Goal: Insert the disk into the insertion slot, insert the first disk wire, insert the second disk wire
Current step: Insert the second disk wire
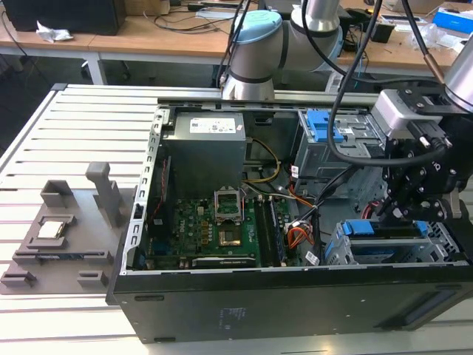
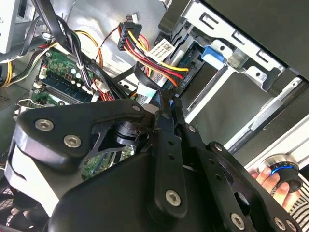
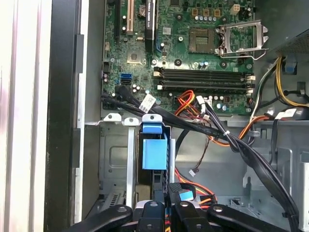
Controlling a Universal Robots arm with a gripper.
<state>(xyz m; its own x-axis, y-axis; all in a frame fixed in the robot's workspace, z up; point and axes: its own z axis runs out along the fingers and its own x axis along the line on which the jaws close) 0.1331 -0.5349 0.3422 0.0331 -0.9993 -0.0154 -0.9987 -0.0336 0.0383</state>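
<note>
- i see the open computer case lying on its side on the slatted table.
- my gripper hangs inside the case, at the corner near the exterior view's right and the front wall.
- the insertion slot is the silver cage with holes in that same corner, right under my gripper.
- the disk sits in the slot already; i can see its blue carrier along the top of the cage.
- in the first wrist view the blue part of the disk is just past my fingertips, standing between the cage's metal rails.
- my fingers are pinched close together on something small and blue by the wires, but i cannot tell what it is.
- a bunch of red, yellow and black wires with a black plug runs near the fingers in the second wrist view.
- the green board lies in the middle of the case floor.
- the grey power box sits at the back wall.
- a person's hand holds a round knob at the edge of the second wrist view.
</note>
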